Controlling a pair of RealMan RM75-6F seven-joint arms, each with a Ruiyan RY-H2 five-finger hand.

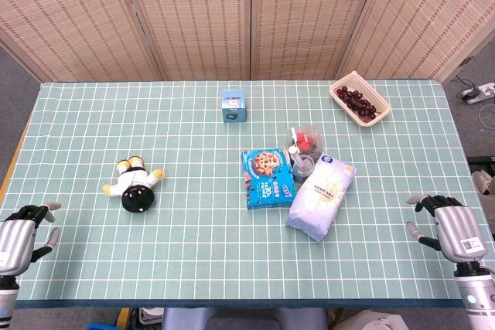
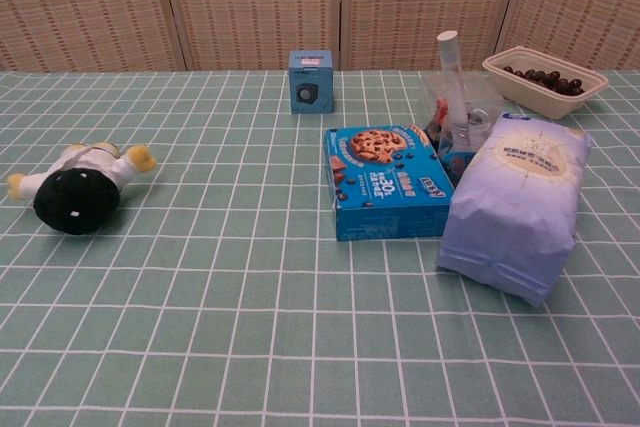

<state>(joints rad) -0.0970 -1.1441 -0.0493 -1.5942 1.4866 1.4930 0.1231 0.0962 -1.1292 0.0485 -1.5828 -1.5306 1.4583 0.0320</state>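
My left hand (image 1: 23, 233) hovers at the table's front left corner, fingers apart and holding nothing. At the front right edge my right hand (image 1: 448, 223) is also spread and empty. Neither hand shows in the chest view. A plush toy (image 1: 133, 184) (image 2: 78, 185) lies flat left of centre, nearest my left hand. A blue cookie box (image 1: 267, 178) (image 2: 385, 182) lies flat mid-table. Beside it a pale blue bag (image 1: 322, 195) (image 2: 520, 203) lies closest to my right hand. A clear bag of small items (image 1: 304, 152) (image 2: 458, 119) stands behind them.
A small blue box (image 1: 233, 106) (image 2: 311, 81) stands at the back centre. A beige tray of dark red fruit (image 1: 360, 99) (image 2: 545, 79) sits at the back right. The green checked tablecloth (image 1: 193, 237) covers the table, with woven screens behind.
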